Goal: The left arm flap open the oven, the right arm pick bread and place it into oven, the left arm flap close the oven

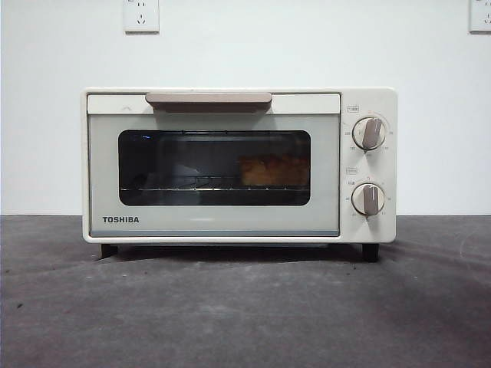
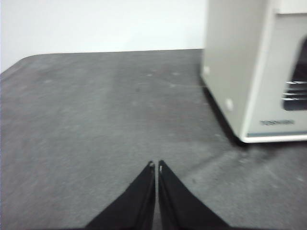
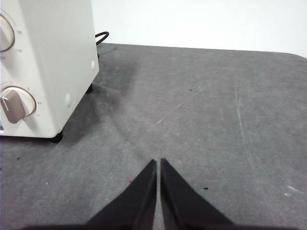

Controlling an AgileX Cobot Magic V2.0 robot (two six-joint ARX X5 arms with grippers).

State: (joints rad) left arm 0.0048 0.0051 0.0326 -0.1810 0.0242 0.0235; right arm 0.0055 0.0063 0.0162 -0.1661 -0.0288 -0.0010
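Note:
The cream-white oven stands in the middle of the grey table with its door shut and the beige handle at the top. Through the dark glass the bread lies on the wire rack, toward the right side. In the left wrist view my left gripper is shut and empty over bare table, off the oven's left side. In the right wrist view my right gripper is shut and empty, off the oven's right side by the knobs. Neither arm shows in the front view.
Two beige knobs sit on the oven's right panel. A black cable runs behind the oven. Wall sockets are on the white wall behind. Grey table stretches in front and to both sides.

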